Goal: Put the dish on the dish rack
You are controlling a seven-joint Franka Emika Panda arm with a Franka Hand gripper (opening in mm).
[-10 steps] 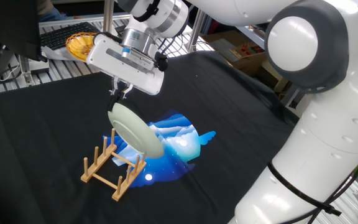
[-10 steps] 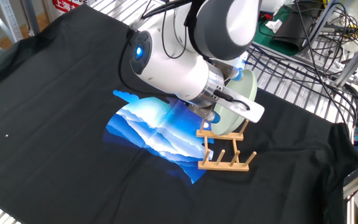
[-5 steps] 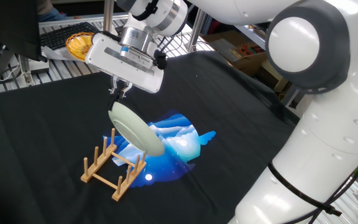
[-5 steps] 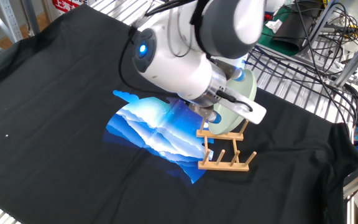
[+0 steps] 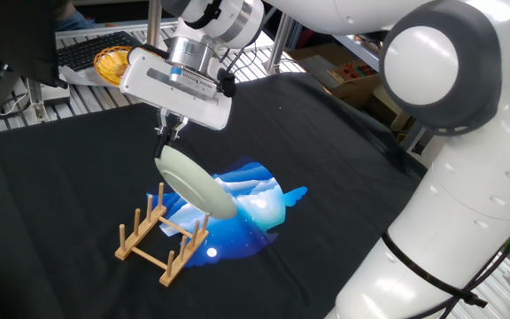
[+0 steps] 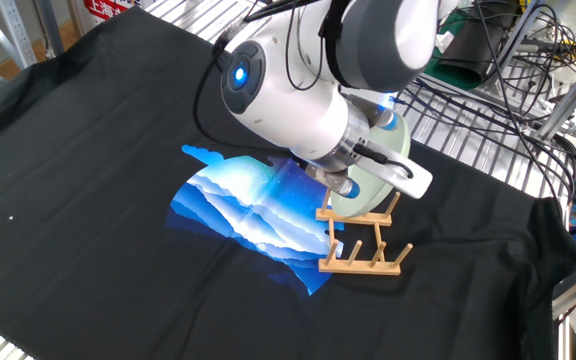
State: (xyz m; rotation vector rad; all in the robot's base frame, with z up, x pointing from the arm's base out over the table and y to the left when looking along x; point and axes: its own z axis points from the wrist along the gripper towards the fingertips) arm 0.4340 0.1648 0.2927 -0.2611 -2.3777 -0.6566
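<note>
Pale green and held on edge, the dish hangs tilted just below the claw, whose fingers are clamped on its upper rim. Under the dish, a little lower than the claw's fingertips, stands the dish rack, a light-wood frame of pegs on two rails. In one fixed view the plate's lower edge sits above the pegs at the rack's far end; whether it touches them cannot be told. In the other fixed view the dish shows only partly behind the arm's wrist, leaning over the rear pegs of the dish rack.

Beneath the rack and spreading away from the claw toward the robot's base lies a blue-and-white patterned cloth on the black-covered worktop. Well beyond the claw, at the worktop's far edge, a yellow-orange woven basket rests on a metal grille.
</note>
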